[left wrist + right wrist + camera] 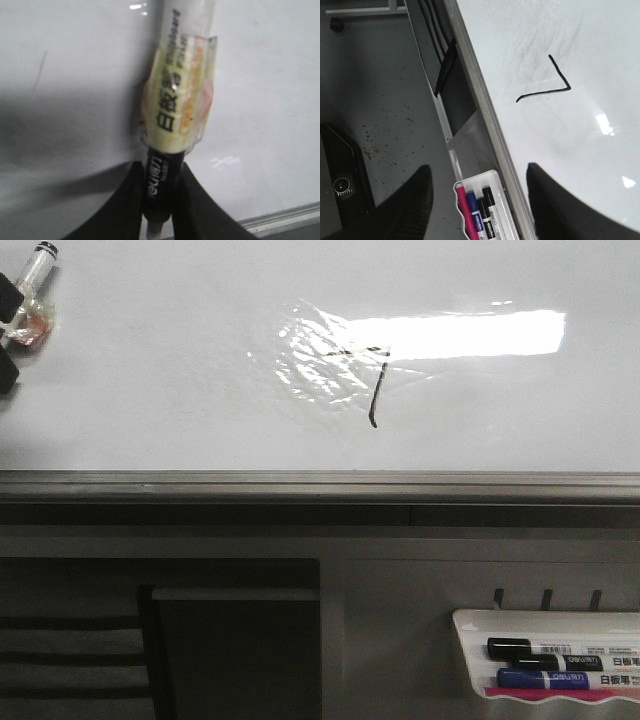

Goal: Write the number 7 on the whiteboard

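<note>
We see the number 7 (373,380) drawn on the whiteboard (150,390); our left gripper (159,200) grasps a marker (177,100), our right gripper (477,192) released.

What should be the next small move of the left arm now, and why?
Probably set the marker down right there, on the left part of the whiteboard, and let go. The number 7 looks complete, bar and downstroke joined, and the left gripper holds the marker far from it.
</note>
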Motion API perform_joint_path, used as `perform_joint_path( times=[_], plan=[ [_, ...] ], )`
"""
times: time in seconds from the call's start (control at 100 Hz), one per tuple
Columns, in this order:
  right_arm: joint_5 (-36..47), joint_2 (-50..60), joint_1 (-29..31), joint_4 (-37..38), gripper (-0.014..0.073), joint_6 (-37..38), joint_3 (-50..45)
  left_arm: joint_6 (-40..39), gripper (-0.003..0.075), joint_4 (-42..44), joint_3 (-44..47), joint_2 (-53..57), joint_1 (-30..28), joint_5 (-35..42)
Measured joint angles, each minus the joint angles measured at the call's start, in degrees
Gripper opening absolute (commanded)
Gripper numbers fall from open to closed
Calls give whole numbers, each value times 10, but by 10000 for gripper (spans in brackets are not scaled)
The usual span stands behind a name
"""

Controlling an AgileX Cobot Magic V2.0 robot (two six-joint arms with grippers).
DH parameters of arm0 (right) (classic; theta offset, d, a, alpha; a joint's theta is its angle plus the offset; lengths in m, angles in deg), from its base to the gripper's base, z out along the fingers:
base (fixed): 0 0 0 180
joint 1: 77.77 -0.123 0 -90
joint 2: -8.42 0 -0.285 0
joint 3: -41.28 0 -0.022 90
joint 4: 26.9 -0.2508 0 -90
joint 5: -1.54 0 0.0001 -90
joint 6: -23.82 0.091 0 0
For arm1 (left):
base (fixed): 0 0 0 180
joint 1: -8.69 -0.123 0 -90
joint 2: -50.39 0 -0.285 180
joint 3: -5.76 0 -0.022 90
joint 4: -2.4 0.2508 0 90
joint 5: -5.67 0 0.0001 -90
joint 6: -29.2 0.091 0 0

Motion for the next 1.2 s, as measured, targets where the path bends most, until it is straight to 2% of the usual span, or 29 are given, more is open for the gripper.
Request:
perform_joint_path(
  times=[0.27,0.35,0.41,0.61,0.66,0.73,0.96,1.2],
  plan=[
    [0,0,0,0,375,0,0,0,-20,-12,1,-8,0,3],
    [0,0,0,0,375,0,0,-1,1,-12,1,-8,0,3],
    [0,0,0,0,375,0,0,-1,51,-12,1,-8,0,3],
    [4,0,0,0,375,20,0,-1,314,-14,1,-9,0,-4],
    [5,0,0,0,375,31,0,-1,349,-15,1,-9,0,-9],
    [6,0,0,0,375,48,1,-1,357,-15,1,-7,0,-17],
    [18,19,0,4,336,182,1,-1,356,-13,-12,45,0,-51],
    [21,80,0,98,226,426,-4,-1,356,9,-15,164,0,-116]
  ],
)
